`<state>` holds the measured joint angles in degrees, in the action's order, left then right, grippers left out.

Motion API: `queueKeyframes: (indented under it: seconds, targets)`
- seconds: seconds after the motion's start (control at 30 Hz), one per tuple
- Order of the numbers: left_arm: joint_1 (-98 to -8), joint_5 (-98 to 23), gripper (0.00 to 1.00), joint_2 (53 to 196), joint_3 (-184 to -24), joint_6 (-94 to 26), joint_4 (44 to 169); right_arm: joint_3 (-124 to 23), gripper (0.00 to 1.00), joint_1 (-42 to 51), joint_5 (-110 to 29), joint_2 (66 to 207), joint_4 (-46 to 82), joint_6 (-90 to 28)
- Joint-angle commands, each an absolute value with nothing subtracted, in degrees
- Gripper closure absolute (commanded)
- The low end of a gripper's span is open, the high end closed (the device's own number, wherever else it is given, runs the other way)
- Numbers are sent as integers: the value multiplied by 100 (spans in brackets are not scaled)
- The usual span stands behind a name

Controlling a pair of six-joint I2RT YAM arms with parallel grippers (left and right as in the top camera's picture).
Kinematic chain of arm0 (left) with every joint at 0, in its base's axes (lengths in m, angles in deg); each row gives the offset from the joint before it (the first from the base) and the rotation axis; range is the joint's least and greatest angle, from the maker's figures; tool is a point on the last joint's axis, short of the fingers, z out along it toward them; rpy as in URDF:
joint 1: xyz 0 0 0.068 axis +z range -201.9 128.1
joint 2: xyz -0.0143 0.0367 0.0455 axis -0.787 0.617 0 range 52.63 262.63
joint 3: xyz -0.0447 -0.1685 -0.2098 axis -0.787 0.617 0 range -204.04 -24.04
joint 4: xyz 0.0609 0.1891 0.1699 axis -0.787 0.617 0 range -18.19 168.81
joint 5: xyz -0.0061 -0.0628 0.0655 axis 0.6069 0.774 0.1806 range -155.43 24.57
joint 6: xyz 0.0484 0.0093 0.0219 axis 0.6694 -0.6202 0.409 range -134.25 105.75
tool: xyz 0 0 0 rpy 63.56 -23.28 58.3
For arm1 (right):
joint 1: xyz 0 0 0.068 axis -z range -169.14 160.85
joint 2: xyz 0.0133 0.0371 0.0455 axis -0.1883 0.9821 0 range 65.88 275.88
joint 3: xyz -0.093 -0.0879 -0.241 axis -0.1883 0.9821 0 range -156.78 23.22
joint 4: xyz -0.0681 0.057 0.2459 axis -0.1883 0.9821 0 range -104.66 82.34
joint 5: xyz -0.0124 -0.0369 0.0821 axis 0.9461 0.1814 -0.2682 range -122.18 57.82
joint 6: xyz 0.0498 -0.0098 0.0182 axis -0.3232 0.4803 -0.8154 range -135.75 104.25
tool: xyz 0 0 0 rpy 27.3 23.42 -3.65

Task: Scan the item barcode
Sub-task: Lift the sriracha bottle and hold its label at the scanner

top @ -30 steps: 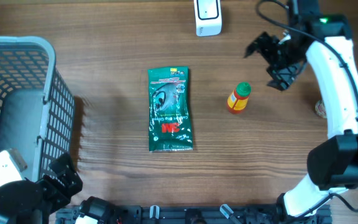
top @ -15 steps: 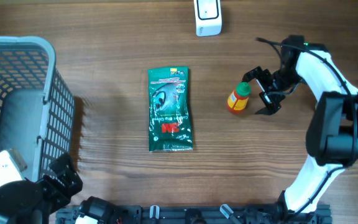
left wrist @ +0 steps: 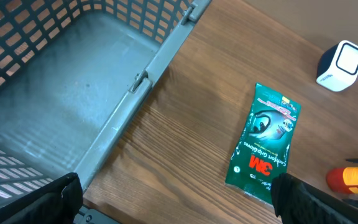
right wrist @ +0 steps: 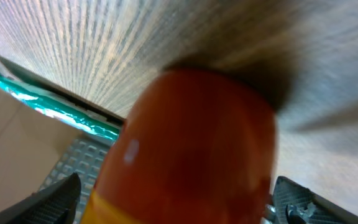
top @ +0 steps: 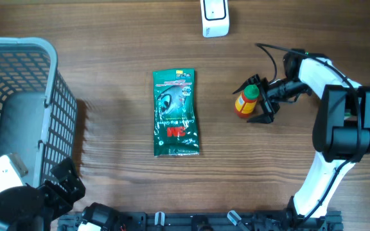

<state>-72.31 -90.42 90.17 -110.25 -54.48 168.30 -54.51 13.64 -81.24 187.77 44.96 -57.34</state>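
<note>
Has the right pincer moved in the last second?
Yes. In the overhead view the right pincer has swung down and left, nearer the green packet, and now brackets the orange bottle, jaws open.

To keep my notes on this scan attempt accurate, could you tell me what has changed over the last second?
The right gripper moved toward the near edge and leftward in the overhead view. Its open jaws now flank the orange bottle without closing on it. The bottle, green packet, scanner, basket and left gripper stayed where they were.
</note>
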Motion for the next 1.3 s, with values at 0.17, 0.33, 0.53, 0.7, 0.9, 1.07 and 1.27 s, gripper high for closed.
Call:
queueKeyframes:
  seconds: [0.17,0.33,0.53,0.7,0.9,1.07,1.27]
  targets:
    - [-7207,-9077,0,9013,-11034,-5522,16830,-5198,46,1336,-8198,18932,4080,-5607]
    - [-7207,-9077,0,9013,-11034,-5522,16830,-5324,55,1336,-8926,18858,4511,-4355]
    - [-7207,-9077,0,9013,-11034,-5522,16830,-5344,58,1316,-10727,18814,6082,-2554]
    - [-7207,-9077,0,9013,-11034,-5522,16830,-5338,57,1312,-11649,18814,7035,-1574]
    - [-7207,-9077,0,9013,-11034,-5522,16830,-5346,71,1312,-10941,18814,6526,-1507]
    - [-7207,-9077,0,9013,-11034,-5522,16828,-5818,74,1312,-9245,18715,5838,-2683]
    - [-7207,-9077,0,9013,-11034,-5520,16830,-7418,73,1312,-6030,18187,5379,-5528]
